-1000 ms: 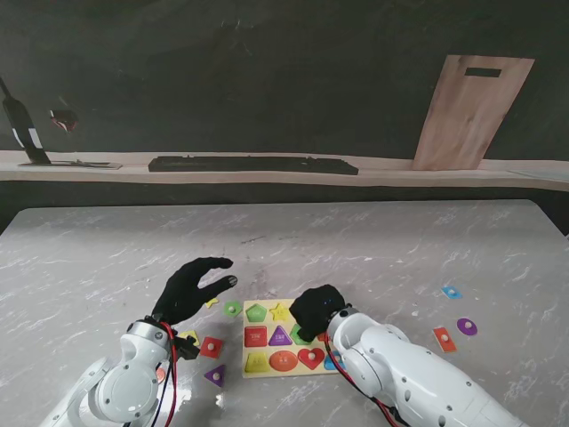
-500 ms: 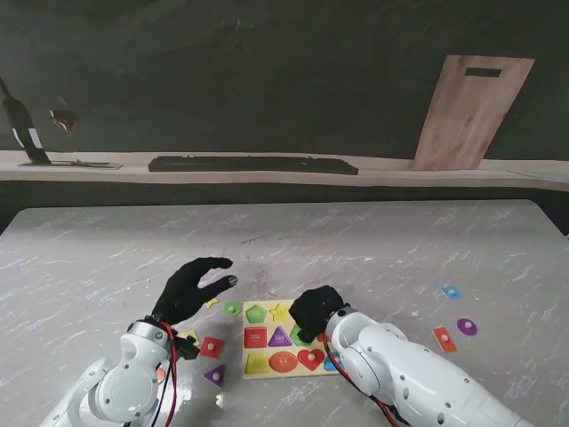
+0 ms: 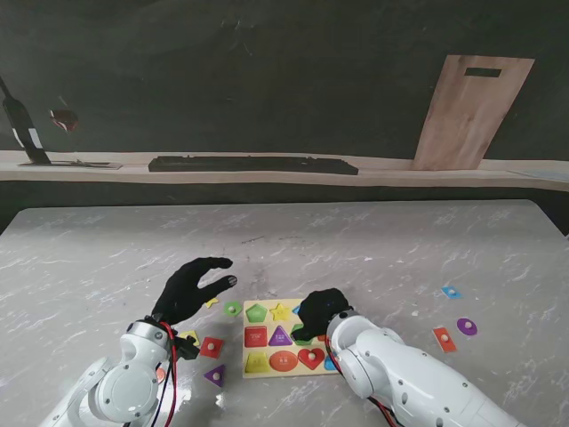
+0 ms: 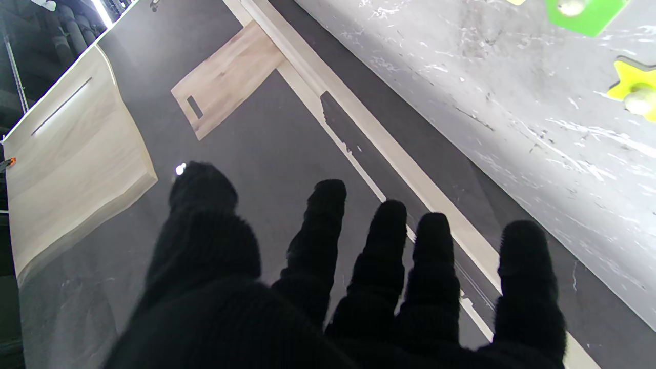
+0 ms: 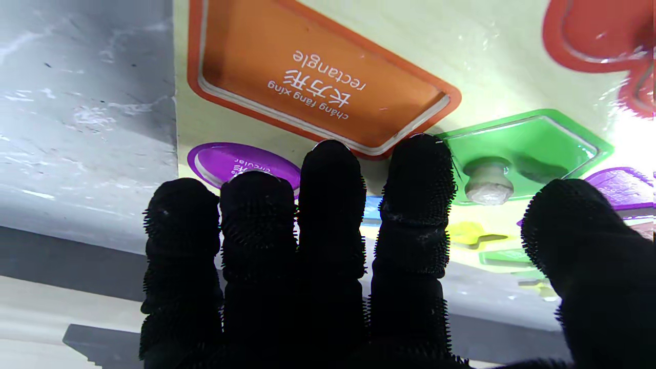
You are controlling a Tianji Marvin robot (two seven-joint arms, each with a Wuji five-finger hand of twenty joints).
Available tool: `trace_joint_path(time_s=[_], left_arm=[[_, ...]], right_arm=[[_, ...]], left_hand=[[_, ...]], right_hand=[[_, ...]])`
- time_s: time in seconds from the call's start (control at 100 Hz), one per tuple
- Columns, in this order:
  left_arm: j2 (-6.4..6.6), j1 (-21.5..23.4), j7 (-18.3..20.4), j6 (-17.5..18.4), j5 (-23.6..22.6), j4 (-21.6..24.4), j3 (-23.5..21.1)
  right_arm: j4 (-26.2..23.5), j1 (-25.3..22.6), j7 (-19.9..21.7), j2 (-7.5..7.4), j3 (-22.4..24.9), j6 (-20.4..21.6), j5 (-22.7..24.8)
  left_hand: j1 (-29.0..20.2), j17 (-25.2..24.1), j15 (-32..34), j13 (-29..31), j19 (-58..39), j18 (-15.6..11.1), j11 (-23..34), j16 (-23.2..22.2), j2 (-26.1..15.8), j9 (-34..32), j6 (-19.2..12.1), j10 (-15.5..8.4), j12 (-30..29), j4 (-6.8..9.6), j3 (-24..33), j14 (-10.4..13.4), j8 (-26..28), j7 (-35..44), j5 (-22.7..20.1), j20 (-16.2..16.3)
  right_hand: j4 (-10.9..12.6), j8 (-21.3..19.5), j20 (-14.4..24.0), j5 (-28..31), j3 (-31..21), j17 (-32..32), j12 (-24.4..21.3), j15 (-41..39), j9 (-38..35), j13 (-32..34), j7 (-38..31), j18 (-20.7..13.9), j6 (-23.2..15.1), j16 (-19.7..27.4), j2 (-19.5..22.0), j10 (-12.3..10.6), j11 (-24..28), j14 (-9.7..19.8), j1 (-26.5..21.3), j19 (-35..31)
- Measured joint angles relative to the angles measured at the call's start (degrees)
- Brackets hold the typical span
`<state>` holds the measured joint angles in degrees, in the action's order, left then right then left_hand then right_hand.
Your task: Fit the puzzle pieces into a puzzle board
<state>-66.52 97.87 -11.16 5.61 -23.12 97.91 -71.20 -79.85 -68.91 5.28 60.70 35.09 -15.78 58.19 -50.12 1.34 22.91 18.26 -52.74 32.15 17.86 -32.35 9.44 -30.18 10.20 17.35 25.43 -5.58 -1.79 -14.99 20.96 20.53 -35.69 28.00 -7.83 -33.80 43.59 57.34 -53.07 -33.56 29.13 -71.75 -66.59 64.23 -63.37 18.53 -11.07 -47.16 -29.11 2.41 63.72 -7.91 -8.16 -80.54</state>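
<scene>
While the right hand [image 3: 320, 310] rests over the right part of the puzzle board [image 3: 267, 366], the relation that matters is between its fingers and the green hexagon piece [image 5: 517, 154]. Item, right hand: fingers extended side by side, thumb held off to one side, clamped on nothing; fingertips [image 5: 421, 169] lie just beside the hexagon's white knob [image 5: 488, 183], which sits between forefinger and thumb. Item, hexagon piece: seems seated in its recess on the board. Item, orange rectangle recess [image 5: 318, 87]: vacant, just beyond the fingertips, its long axis running across the line of the fingers. Item, orange rectangle piece [image 3: 444, 338]: loose on the bench [image 3: 373, 249], well to the right of the board, near a purple piece [image 3: 467, 326] and a blue piece [image 3: 452, 292]; right hand the nearer by judgement. Item, left hand [image 3: 189, 289]: fingers spread, holding nothing, raised left of the board. Loose pieces lie left of the board: green [image 3: 232, 308], red [image 3: 212, 347], purple triangle [image 3: 215, 375].
</scene>
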Motion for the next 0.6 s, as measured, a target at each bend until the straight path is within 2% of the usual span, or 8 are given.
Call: trace_joint_path(time_s=[0.23,0.43,0.6], left_arm=[[0.0,0.01,0.02,-0.07,0.0,0.0,0.02],[-0.01,0.1,-0.09,-0.13,-0.09,0.06,-0.03],[-0.01,0.17,-0.12,-0.13,-0.17,0.09,-0.07]], right_arm=[[-1.38,-1.84,-0.1,-0.05,1.98,-0.4,1.39],[-2.93,-3.85,-0.35,-0.03,4.92,-0.93,2.08],[-5.5,-7.28,-2.16,0.17,10.09,-0.57,4.03]], left_hand=[[0.0,0.0,0.0,0.0,0.0,0.0,0.0,0.0,0.0,0.0,0.0,0.0,0.0,0.0,0.0,0.0,0.0,0.0,0.0,0.0],[-0.01,0.0,0.0,0.0,0.0,0.0,0.0,0.0,0.0,0.0,0.0,0.0,0.0,0.0,0.0,-0.01,0.0,0.0,0.0,0.0],[-0.03,0.0,0.0,0.0,0.0,0.0,0.0,0.0,0.0,0.0,0.0,0.0,0.0,0.0,0.0,-0.01,0.0,0.0,0.0,0.0]], right_hand=[[0.3,0.01,0.16,-0.13,4.4,0.61,-0.01,-0.01,0.02,-0.02,3.87,0.02,1.81,0.01,0.2,0.11,0.0,-0.16,4.24,-0.03],[-0.04,0.03,0.44,-0.96,3.93,1.85,-0.03,-0.01,0.33,-0.67,5.93,0.04,2.55,0.02,0.84,0.17,-0.69,-0.22,8.32,-0.03],[-0.05,0.64,0.45,-4.87,4.23,3.49,-0.64,0.83,3.18,-3.07,7.25,0.04,3.03,0.28,2.11,0.65,-1.79,-0.27,8.18,-0.03]])
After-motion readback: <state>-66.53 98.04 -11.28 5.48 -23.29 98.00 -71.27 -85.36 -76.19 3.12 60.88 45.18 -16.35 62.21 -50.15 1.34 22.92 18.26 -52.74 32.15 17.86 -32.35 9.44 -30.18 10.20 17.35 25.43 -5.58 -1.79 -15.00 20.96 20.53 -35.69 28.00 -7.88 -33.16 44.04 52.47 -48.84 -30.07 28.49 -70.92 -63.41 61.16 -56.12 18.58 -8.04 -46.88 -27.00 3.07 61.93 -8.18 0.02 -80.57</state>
